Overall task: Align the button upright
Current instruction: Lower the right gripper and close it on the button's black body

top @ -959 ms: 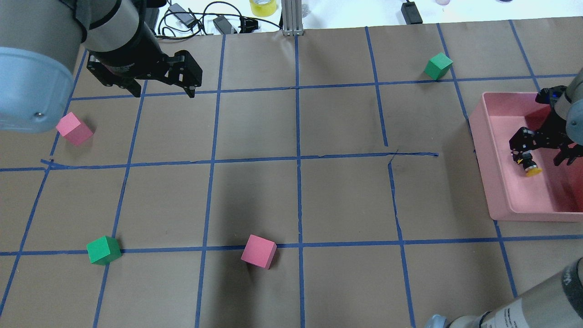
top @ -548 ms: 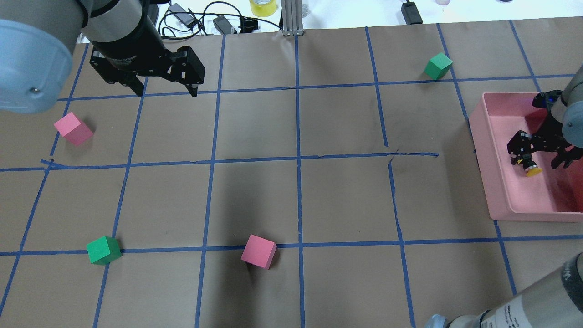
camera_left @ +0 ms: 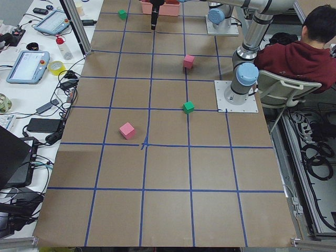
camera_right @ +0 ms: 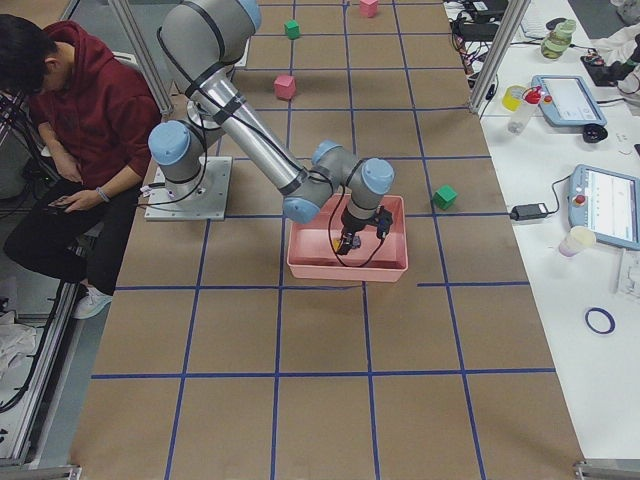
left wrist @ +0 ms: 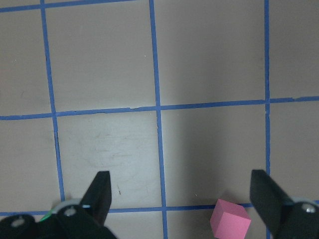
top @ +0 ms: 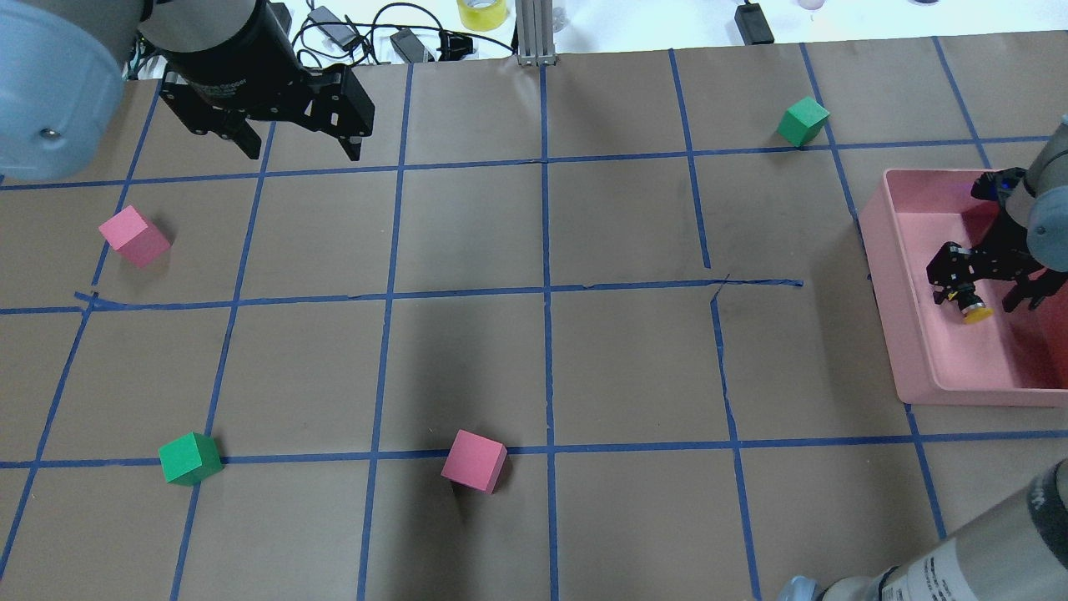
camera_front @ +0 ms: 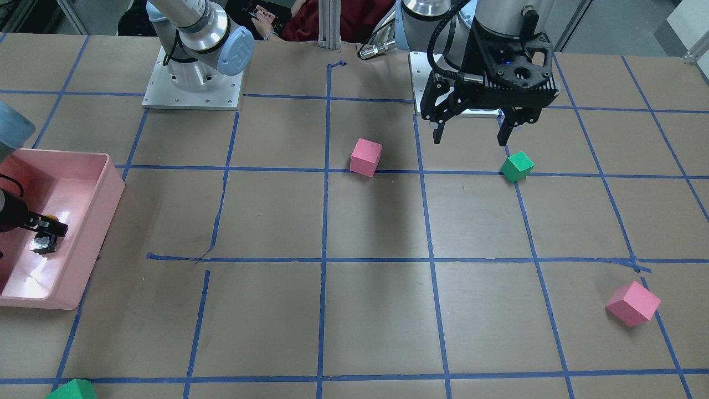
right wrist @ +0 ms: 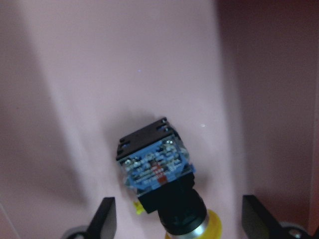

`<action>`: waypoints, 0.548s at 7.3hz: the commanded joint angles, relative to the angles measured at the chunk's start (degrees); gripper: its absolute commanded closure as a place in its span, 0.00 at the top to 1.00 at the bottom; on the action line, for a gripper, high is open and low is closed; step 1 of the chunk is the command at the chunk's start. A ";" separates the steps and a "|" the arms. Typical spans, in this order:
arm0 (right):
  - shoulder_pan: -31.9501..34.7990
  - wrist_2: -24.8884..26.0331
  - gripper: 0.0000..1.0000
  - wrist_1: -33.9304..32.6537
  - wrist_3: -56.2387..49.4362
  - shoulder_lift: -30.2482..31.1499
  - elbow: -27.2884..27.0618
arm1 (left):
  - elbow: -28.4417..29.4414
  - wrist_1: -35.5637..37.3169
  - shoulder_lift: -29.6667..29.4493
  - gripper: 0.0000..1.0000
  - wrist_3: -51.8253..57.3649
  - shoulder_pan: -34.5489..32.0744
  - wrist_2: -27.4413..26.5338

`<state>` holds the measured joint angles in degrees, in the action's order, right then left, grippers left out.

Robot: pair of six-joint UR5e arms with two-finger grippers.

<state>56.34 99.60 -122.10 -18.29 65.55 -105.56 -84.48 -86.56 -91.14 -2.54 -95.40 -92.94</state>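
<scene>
Starting with the table [top: 634,351], we note a brown surface divided into squares by blue tape. We locate the pink bin [top: 886,275] at the edge on the robot's right.

We observe the left gripper [top: 304,154] hanging high over the left half of the table, its two fingers spread wide with nothing between them.

We observe the right gripper [top: 980,302] lowered inside the bin. Its fingers stand apart, one on each side of the button [right wrist: 157,167], and in the wrist view neither touches it.

We count four foam cubes on the table:
- the centre pink cube [top: 474,461]
- the left pink cube [top: 133,236]
- the near green cube [top: 190,458]
- the far green cube [top: 803,120], just beyond the bin

We find the button on the bin floor. It is tipped over rather than upright, with the yellow cap at one end and the boxy base, showing a blue terminal face, at the other.
</scene>
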 commanded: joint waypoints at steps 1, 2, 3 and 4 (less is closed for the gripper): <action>0.00 -0.02 0.00 0.81 0.62 0.11 0.09 | 0.10 -0.45 -0.80 1.00 -0.01 0.04 -1.79; 0.00 -0.11 0.00 1.16 0.54 0.46 0.70 | -0.07 -0.45 -0.97 1.00 -0.36 0.04 -2.25; 0.00 -0.02 0.00 2.21 0.63 1.16 1.14 | -0.16 -0.45 -1.32 1.00 -0.62 0.04 -1.64; 0.00 -0.19 0.00 5.61 0.63 2.90 2.28 | -0.33 -0.36 -1.85 1.00 -0.54 0.04 -1.37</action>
<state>56.34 99.52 -119.50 -17.71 66.84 -104.37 -84.64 -86.98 -92.44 -3.01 -95.36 -94.58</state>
